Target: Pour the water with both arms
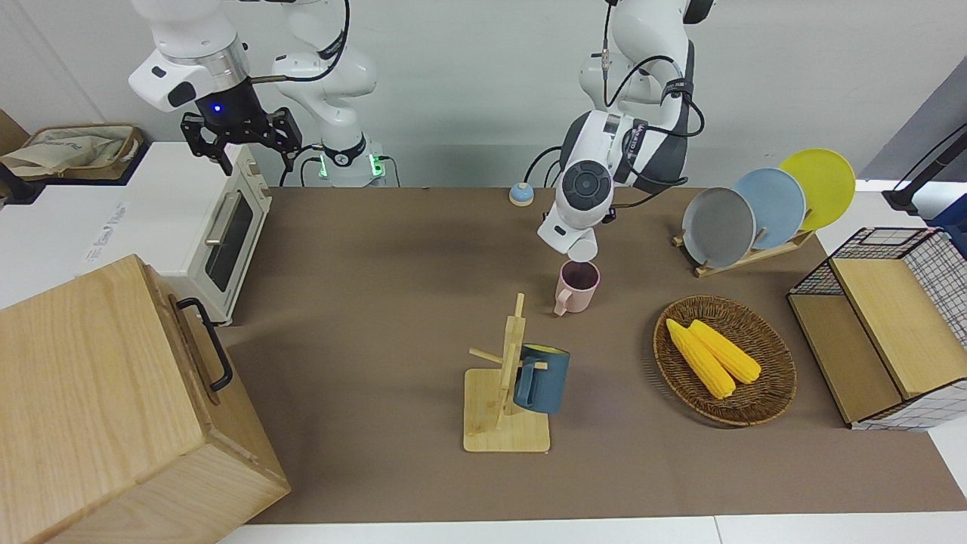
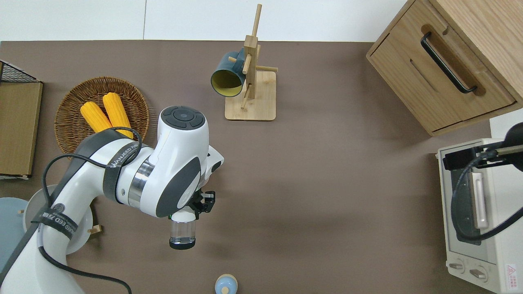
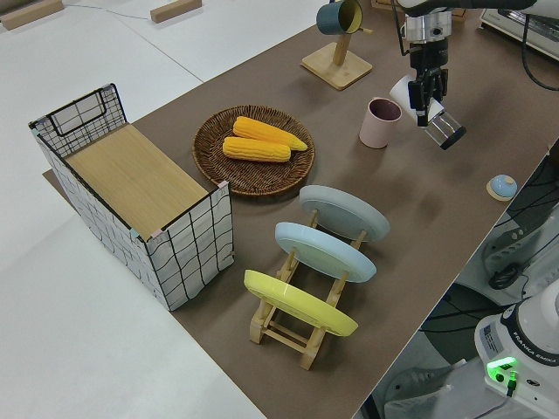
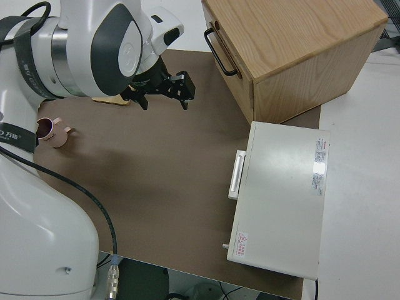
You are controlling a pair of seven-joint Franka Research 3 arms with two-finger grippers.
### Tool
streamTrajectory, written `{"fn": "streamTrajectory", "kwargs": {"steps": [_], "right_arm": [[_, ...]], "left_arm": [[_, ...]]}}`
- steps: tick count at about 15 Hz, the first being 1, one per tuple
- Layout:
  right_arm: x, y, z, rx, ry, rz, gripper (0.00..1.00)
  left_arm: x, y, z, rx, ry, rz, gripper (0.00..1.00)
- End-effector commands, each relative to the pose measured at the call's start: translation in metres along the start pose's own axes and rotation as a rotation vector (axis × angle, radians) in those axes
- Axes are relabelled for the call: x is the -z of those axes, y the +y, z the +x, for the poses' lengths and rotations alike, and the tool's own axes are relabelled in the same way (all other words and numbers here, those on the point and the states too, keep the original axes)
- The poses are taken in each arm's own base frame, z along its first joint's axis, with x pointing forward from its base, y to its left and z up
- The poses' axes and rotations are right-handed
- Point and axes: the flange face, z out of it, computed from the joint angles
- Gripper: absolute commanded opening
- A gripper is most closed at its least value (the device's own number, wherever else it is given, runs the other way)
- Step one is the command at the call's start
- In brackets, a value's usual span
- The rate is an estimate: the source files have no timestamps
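My left gripper [image 2: 191,209] is shut on a white and clear container with a black end that is tipped almost onto its side, its thick base pointing toward the robots. In the front view the container [image 1: 582,246] has its mouth just above the rim of a pink mug [image 1: 579,285] standing on the brown table. The left side view shows the left gripper [image 3: 428,90], the container [image 3: 443,127] and the mug [image 3: 379,122] close together. The left arm hides the mug in the overhead view. I cannot make out any water. The right arm is parked, its right gripper [image 1: 238,142] open.
A wooden mug stand [image 1: 505,412] carries a blue mug [image 1: 542,378]. A wicker basket [image 1: 763,381] holds two corn cobs. Toward the left arm's end stand a plate rack [image 1: 763,204] and a wire crate [image 1: 884,325]. A toaster oven [image 1: 219,227], a wooden cabinet [image 1: 113,408] and a small blue knob [image 1: 520,194] are also there.
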Motion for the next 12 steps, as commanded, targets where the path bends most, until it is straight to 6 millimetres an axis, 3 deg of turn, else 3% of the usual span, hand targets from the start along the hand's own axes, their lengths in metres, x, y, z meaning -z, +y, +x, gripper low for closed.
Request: {"fn": "streamTrajectory", "kwargs": {"steps": [1, 12], "right_arm": [[0.000, -0.002, -0.002, -0.013, 0.004, -0.005, 0.990], [0.000, -0.002, -0.001, -0.013, 0.004, -0.005, 0.990]], "left_arm": [[0.013, -0.003, -0.005, -0.003, -0.016, -0.009, 0.00], [0.027, -0.017, -0.018, 0.013, 0.015, -0.036, 0.00]]}}
